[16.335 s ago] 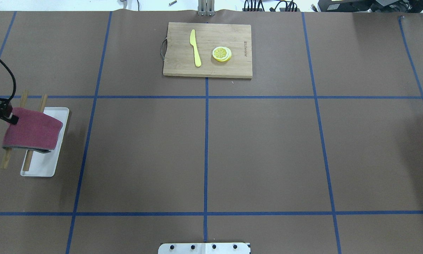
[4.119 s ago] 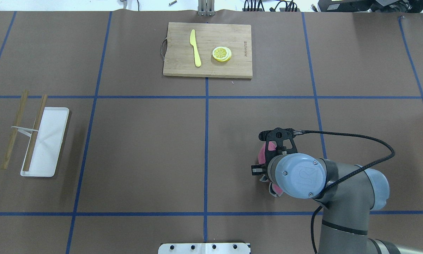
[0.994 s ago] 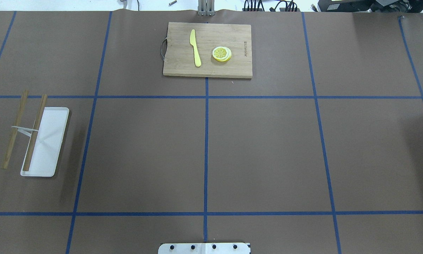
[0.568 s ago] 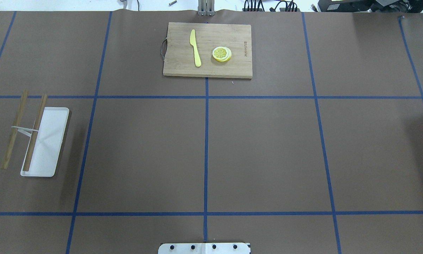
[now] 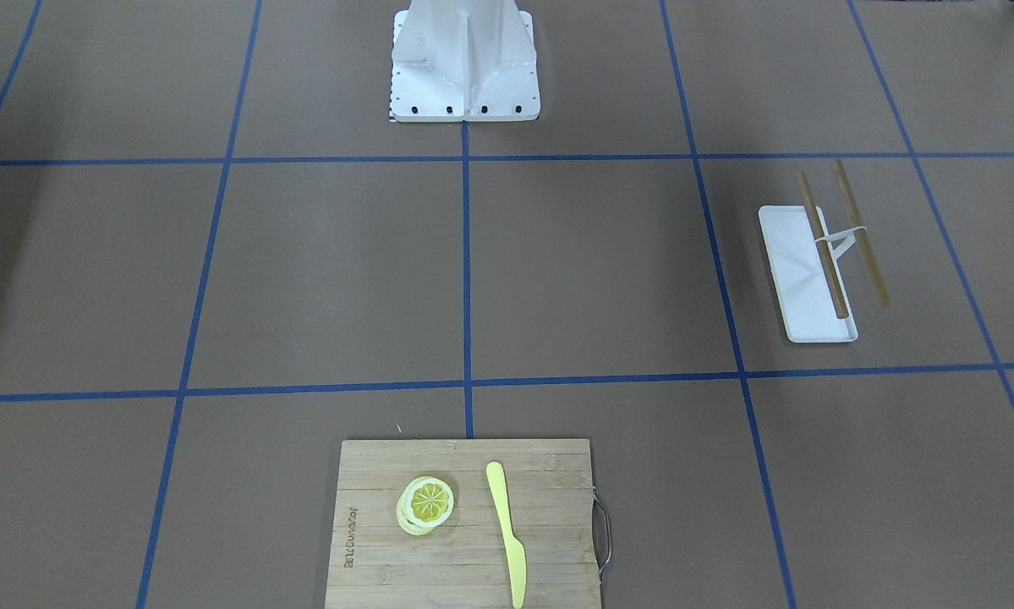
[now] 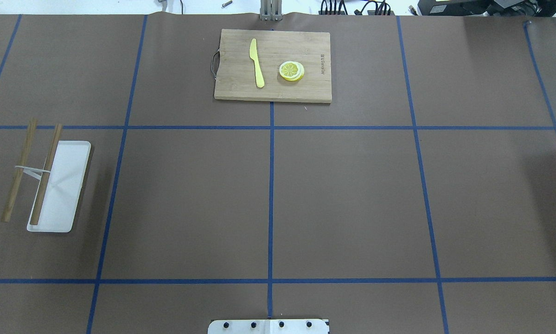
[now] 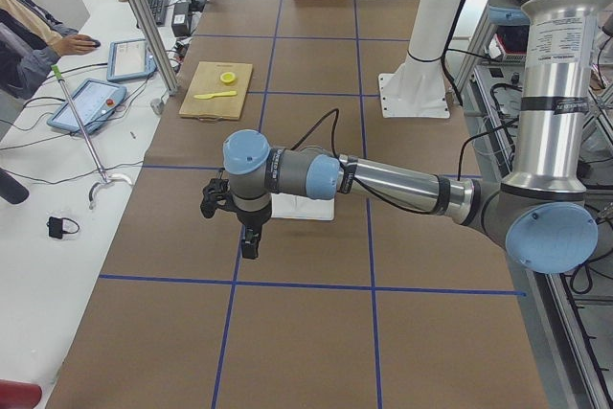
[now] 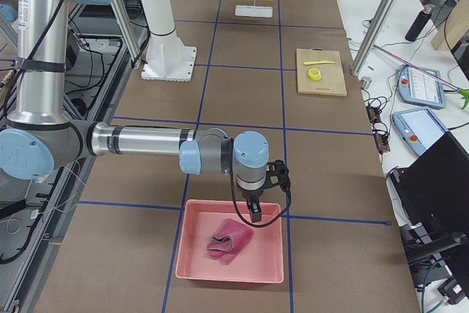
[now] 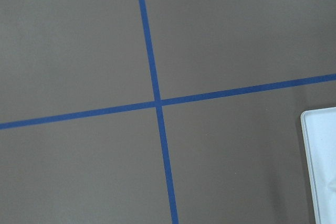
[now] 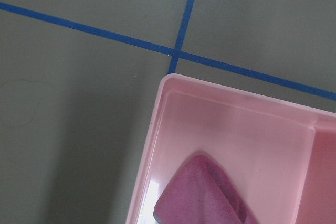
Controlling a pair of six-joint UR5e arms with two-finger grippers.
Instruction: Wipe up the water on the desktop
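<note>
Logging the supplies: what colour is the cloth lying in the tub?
The cloth is magenta, deeper than the pale pink tub; exterior right view shows it best.

Bench matte brown, gridded with thin blue tape. Board pale bamboo, striped grain. Knife light yellow. Lemon yellow, whitish rim. Tray white. Sticks brown. Bin pink. Cloth magenta, grey edge. Right arm silver, pale-blue joint caps.

Cutting board, yellow knife, lemon slice, white tray
</note>
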